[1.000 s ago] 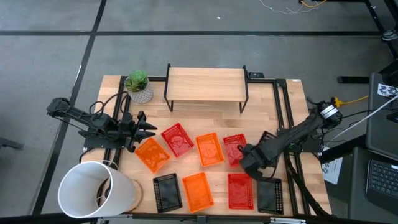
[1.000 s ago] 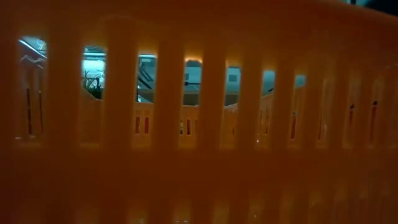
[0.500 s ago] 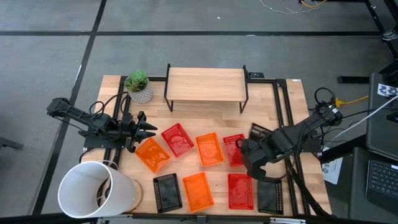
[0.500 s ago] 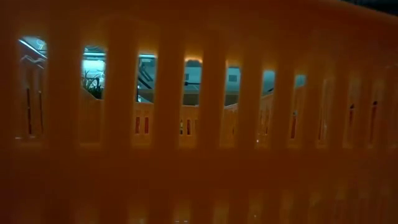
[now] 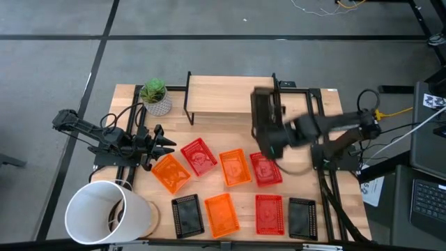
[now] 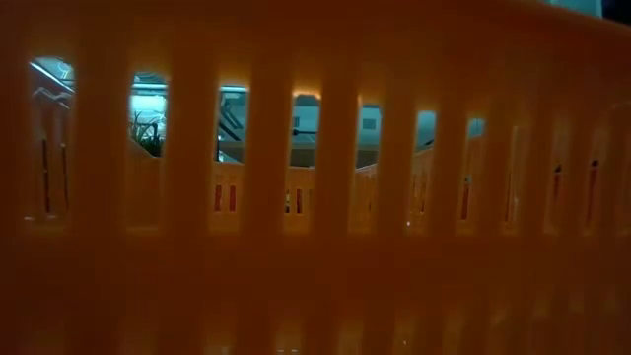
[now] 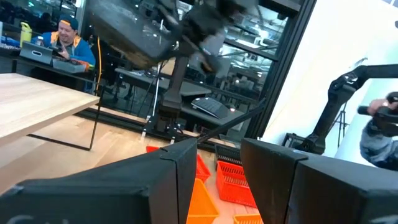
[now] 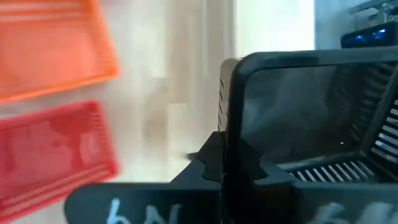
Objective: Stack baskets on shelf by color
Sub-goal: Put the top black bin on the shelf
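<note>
Right gripper clamped on a black basket — arm stretched over the shelf's right end.

Hardly any writing can be read in these views. In the right wrist view, pale handwritten marks sit on the dark body of the right pincer along the bottom edge of the frame, left of centre; they look like the letters "bN", seen blurred and possibly turned, so the reading is unsure. In the high view, a small white tag with a black square pattern lies at the far right edge; nothing on it is legible.
</note>
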You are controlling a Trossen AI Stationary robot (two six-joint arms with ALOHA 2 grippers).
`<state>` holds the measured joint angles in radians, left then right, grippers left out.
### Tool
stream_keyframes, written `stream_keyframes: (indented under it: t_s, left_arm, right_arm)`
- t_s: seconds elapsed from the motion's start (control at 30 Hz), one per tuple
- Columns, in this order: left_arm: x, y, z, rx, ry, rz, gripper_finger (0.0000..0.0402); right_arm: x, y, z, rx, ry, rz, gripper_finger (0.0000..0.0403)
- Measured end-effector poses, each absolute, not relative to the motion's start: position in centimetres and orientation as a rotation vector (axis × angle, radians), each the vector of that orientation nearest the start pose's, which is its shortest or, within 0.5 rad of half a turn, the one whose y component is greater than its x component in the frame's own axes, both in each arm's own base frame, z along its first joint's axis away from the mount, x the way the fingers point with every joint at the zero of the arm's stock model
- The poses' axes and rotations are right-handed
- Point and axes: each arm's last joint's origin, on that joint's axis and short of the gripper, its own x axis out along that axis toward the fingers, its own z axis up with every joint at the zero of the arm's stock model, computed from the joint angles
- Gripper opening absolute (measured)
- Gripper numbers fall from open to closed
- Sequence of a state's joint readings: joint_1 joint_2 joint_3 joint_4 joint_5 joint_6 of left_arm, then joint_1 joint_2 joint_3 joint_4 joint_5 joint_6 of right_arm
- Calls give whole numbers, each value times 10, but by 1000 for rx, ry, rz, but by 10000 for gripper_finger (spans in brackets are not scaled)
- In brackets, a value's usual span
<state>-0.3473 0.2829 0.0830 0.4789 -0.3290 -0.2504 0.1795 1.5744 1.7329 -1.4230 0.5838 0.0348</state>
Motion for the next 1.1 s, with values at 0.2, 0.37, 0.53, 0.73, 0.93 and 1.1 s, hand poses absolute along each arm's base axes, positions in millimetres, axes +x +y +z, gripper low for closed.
stream_keyframes:
  t_s: [0.2,0.37,0.53,0.73,0.93,1.1]
  left_arm:
    - [107,-29,211,-331,-231,-47,118]
    - [108,-29,206,-316,-185,-40,118]
    - [108,-29,205,-313,-176,-39,118]
    - [108,-29,205,-313,-177,-38,118]
    - [108,-29,205,-314,-176,-38,118]
    - [108,-29,205,-314,-177,-38,118]
  right_arm:
    - [289,-59,375,-186,1192,-219,0]
    - [283,-110,357,-128,1277,-249,0]
    - [290,-122,336,-155,1329,-205,0]
    - [302,-127,314,-120,1400,-208,0]
    - [305,-130,310,-102,1423,-276,0]
    - [304,-129,311,-104,1422,-270,14]
